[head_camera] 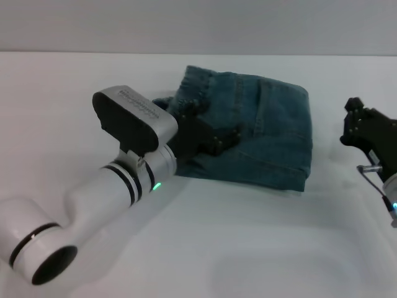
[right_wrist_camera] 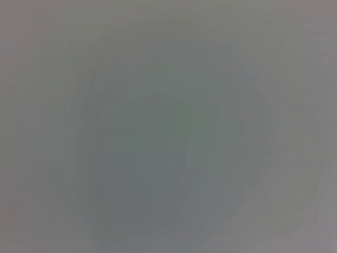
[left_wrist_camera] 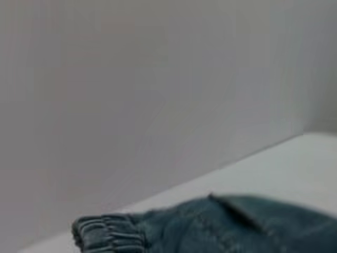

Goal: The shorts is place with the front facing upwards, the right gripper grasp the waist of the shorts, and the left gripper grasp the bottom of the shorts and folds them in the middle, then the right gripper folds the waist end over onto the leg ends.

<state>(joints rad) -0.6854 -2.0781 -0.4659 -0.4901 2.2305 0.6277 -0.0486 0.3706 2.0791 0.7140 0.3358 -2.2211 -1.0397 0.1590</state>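
Denim shorts (head_camera: 260,133) lie folded into a compact block toward the far edge of the tabletop (head_camera: 248,248), long axis left-right. Left gripper (head_camera: 214,127) over their left end, fingers spread, above the denim. Right gripper (head_camera: 360,127) beside their right edge, apart; fingers: shut.

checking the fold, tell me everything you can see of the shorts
The shorts are blue denim with visible seams and stitching, lying folded into a compact, roughly rectangular bundle on the white table, toward its far side. The left wrist view shows a puckered elastic band at one end. The left gripper moves above the bundle's left part, its black fingers over the cloth. The right gripper sits apart to the right, not touching it.
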